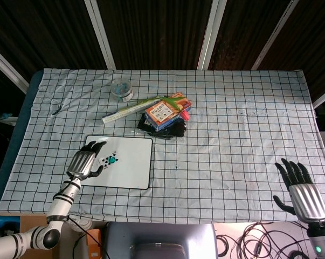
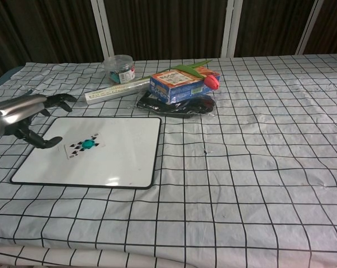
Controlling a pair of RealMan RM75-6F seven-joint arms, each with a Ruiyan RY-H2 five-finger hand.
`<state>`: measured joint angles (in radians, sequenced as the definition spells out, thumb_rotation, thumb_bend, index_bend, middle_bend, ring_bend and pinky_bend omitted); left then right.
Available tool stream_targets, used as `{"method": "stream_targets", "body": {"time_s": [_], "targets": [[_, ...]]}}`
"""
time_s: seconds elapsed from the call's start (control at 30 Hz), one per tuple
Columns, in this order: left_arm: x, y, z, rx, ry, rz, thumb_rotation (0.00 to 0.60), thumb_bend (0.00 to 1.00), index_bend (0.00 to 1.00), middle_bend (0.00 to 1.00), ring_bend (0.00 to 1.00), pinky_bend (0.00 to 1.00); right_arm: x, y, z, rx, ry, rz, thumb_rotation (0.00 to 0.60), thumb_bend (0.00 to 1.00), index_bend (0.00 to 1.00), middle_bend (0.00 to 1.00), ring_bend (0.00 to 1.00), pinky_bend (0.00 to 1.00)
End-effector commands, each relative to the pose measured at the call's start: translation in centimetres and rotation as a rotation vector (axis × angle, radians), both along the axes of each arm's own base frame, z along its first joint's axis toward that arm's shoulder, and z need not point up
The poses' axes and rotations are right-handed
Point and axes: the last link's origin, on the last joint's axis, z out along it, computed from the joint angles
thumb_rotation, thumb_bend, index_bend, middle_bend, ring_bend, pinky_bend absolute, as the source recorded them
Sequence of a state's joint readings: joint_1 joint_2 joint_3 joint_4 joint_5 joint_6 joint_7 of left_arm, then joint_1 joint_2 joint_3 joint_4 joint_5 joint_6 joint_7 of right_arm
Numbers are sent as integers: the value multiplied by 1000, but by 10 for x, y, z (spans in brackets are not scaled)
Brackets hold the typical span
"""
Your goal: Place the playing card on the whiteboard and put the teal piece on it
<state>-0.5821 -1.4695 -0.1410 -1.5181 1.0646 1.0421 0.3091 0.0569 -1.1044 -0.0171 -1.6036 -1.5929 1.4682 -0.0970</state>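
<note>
The teal piece [image 2: 89, 143] sits on the playing card [image 2: 82, 147], near the whiteboard [image 2: 123, 162]'s left edge, so the task looks complete. Left hand [image 2: 24, 113] hovers beside it, released; right hand [image 1: 301, 190] idles, fingers spread.

We see the whiteboard [image 2: 118, 156], white with a dark rim, lying flat on the checked cloth. On its left part lies the playing card [image 2: 82, 147], face up with dark pips. The round teal piece [image 2: 89, 144] rests on its middle.
</note>
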Motion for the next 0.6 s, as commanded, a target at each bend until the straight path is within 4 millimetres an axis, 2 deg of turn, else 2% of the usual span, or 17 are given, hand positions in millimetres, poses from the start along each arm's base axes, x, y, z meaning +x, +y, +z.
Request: {"method": "stream_targets", "body": {"time_s": [0.03, 0.2, 0.3, 0.37, 0.4, 0.5, 0.6], "targets": [[-29, -41, 39, 74, 125, 10, 600, 373, 0, 68, 15, 162, 0, 0, -1, -1, 0, 0, 600, 191, 0, 0, 0, 64], [-62, -97, 74, 191, 114, 49, 600, 373, 0, 14, 0, 134, 3, 1, -4, -1, 8, 5, 600, 191, 0, 0, 0, 64], [-81, -127, 86, 262, 120, 71, 600, 373, 0, 0, 0, 103, 4, -1, -8, 6, 13, 6, 600, 191, 0, 0, 0, 64], [-90, -140, 89, 307, 157, 118, 600, 370, 0, 0, 0, 83, 5, -3, -10, 11, 15, 7, 600, 192, 0, 0, 0, 64], [-89, -144, 91, 323, 199, 107, 600, 370, 0, 0, 0, 79, 6, -3, -11, 13, 18, 10, 600, 192, 0, 0, 0, 64], [-75, -152, 93, 357, 159, 14, 600, 370, 0, 0, 0, 71, 8, -3, -13, 17, 20, 17, 600, 191, 0, 0, 0, 64], [-75, -157, 91, 302, 138, -28, 600, 371, 0, 0, 0, 63, 9, -2, -14, 21, 26, 20, 600, 192, 0, 0, 0, 64]]}}
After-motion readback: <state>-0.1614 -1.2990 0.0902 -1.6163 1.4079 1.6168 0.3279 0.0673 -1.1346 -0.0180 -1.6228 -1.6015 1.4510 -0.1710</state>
